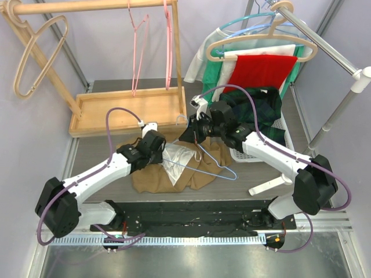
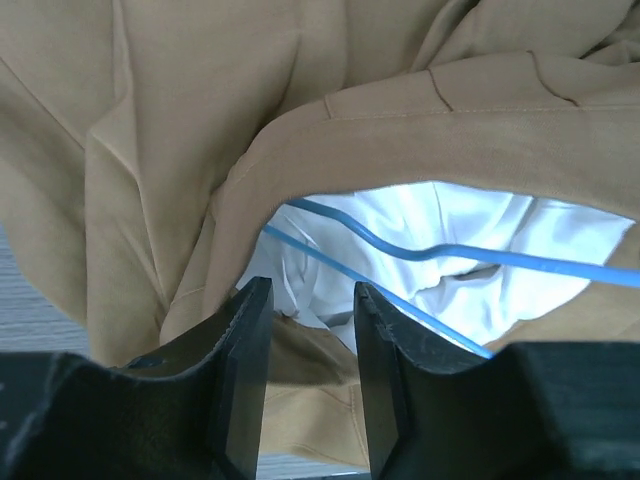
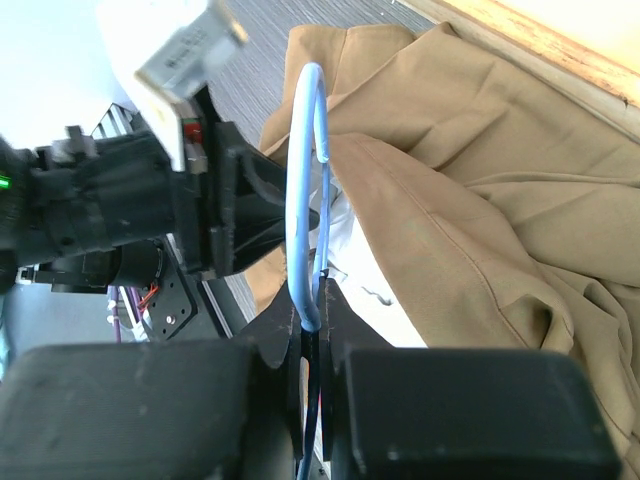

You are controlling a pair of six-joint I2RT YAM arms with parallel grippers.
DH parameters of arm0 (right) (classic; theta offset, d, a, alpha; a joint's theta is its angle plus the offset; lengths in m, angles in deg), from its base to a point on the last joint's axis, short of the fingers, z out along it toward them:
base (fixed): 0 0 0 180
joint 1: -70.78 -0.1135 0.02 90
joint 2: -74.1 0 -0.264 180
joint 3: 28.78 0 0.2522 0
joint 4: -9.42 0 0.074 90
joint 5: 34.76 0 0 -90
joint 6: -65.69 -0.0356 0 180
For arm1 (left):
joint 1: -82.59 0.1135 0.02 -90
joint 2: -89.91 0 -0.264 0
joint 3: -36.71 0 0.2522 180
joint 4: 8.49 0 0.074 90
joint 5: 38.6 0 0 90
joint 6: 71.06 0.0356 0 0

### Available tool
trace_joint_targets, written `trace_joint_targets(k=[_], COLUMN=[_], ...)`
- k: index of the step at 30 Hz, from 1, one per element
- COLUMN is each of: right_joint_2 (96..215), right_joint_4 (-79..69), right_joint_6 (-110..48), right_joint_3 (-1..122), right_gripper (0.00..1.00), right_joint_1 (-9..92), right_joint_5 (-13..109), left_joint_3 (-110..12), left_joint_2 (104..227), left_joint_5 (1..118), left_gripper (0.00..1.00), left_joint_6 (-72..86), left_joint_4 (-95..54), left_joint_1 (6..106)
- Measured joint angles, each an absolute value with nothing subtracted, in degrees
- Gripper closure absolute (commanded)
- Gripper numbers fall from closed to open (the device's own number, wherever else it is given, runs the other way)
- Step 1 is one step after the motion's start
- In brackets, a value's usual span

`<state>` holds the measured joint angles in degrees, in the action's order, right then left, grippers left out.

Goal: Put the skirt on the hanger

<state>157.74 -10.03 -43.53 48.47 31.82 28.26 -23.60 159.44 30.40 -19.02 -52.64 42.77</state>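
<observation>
The tan skirt (image 1: 156,176) lies crumpled on the table, its white lining (image 1: 174,159) showing at the open waist. A thin blue wire hanger (image 1: 217,168) lies across it, partly inside the waist opening. My right gripper (image 1: 196,132) is shut on the hanger's hook (image 3: 305,180), held between the fingertips. My left gripper (image 1: 164,152) is open at the waist edge; its fingers (image 2: 250,350) straddle a fold of tan fabric (image 2: 310,400) below the waistband (image 2: 420,145). The blue hanger wires (image 2: 400,250) cross the lining just beyond the fingers.
A wooden tray (image 1: 124,110) on a wooden rack stands at the back left, with pink hangers (image 1: 139,46) above. A white basket (image 1: 272,139) with dark clothes sits at the right. A metal rail (image 1: 324,52) carries hung garments at the back right.
</observation>
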Motion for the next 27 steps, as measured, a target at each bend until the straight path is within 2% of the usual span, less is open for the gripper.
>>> trace_joint_targets(k=[6, 9, 11, 14, 15, 20, 21, 23, 27], right_joint_2=[157.7, 157.7, 157.7, 157.7, 157.7, 157.7, 157.7, 157.7, 157.7], right_joint_4=[-10.0, -10.0, -10.0, -10.0, -10.0, -10.0, -10.0, -10.0, -10.0], right_joint_6=[-43.5, -43.5, -43.5, -43.5, -43.5, -43.3, -43.3, -43.3, -43.3], right_joint_3=[48.5, 48.5, 48.5, 48.5, 48.5, 48.5, 48.5, 48.5, 48.5], right_gripper=[0.99, 0.99, 0.99, 0.99, 0.99, 0.99, 0.99, 0.99, 0.99], right_joint_1=[31.8, 31.8, 31.7, 31.8, 31.8, 31.7, 31.7, 31.7, 31.7], right_joint_5=[28.2, 28.1, 28.1, 28.2, 28.2, 28.2, 28.2, 28.2, 28.3], left_joint_3=[-24.1, -24.1, -25.0, -26.4, -26.7, -26.8, -26.7, -26.7, -26.7], left_joint_2=[164.8, 166.1, 167.3, 169.3, 169.9, 171.5, 171.6, 171.6, 171.5], left_joint_5=[26.9, 25.0, 23.9, 23.6, 23.8, 25.6, 26.0, 26.2, 26.5], left_gripper=[0.52, 0.53, 0.58, 0.72, 0.79, 0.85, 0.92, 1.00, 1.00], left_joint_6=[-19.6, -19.9, -20.0, -19.9, -19.8, -20.0, -20.0, -20.2, -20.6], left_joint_4=[-53.4, -54.1, -54.6, -54.6, -54.6, -54.3, -54.3, -54.3, -54.3], left_joint_1=[42.1, 42.1, 42.1, 42.0, 42.0, 41.9, 41.8, 41.8, 41.8])
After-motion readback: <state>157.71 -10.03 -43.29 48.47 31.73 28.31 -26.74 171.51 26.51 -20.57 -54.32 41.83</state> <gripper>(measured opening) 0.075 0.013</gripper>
